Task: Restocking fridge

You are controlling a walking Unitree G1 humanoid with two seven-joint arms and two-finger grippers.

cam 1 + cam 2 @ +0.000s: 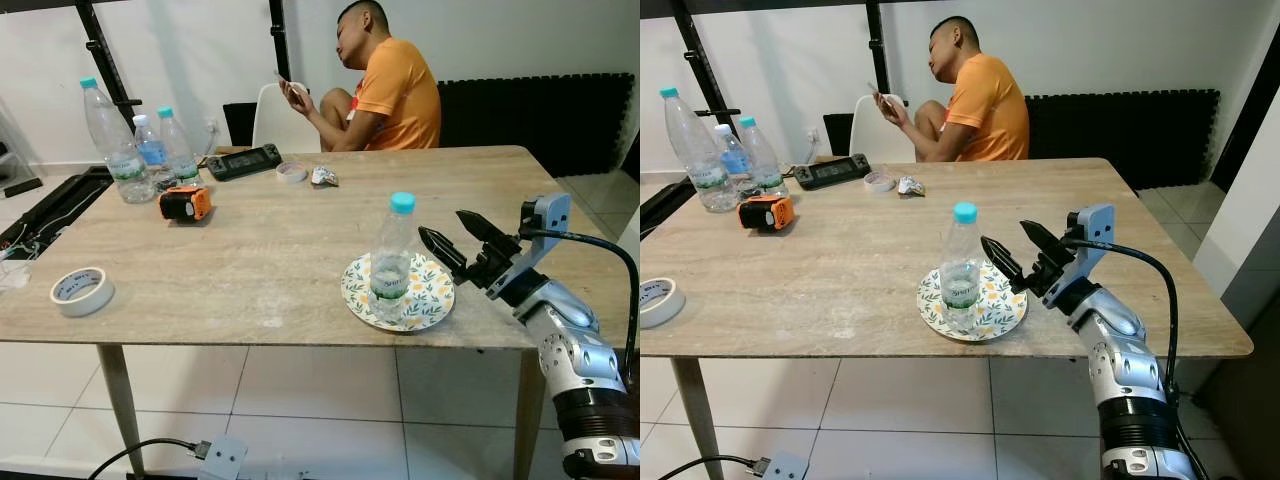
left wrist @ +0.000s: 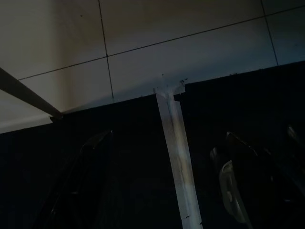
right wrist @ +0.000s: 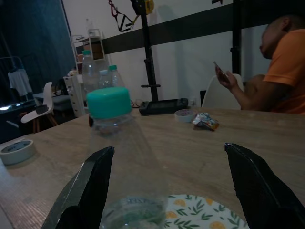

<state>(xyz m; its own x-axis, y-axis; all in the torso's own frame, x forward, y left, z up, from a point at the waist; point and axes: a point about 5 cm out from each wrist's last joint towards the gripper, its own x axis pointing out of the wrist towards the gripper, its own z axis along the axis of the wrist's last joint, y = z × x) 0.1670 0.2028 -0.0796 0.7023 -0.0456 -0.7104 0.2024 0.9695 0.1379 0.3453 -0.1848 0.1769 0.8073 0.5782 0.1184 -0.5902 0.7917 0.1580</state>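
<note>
A clear water bottle (image 1: 392,262) with a teal cap stands upright on a floral plate (image 1: 432,292) near the table's front edge. My right gripper (image 1: 452,236) is open just to the right of the bottle, fingers pointing at it, not touching. In the right wrist view the bottle (image 3: 125,171) stands close, between and ahead of the two black fingers (image 3: 90,186). Three more water bottles (image 1: 140,152) stand at the table's far left. The left wrist view is dark, with my left gripper (image 2: 157,191) hanging over a dark mat and tiled floor.
A person in an orange shirt (image 1: 385,85) sits behind the table looking at a phone. On the table lie an orange tape measure (image 1: 185,203), a roll of tape (image 1: 82,291), a black game console (image 1: 243,161), a small dish (image 1: 291,172) and a wrapper (image 1: 324,177).
</note>
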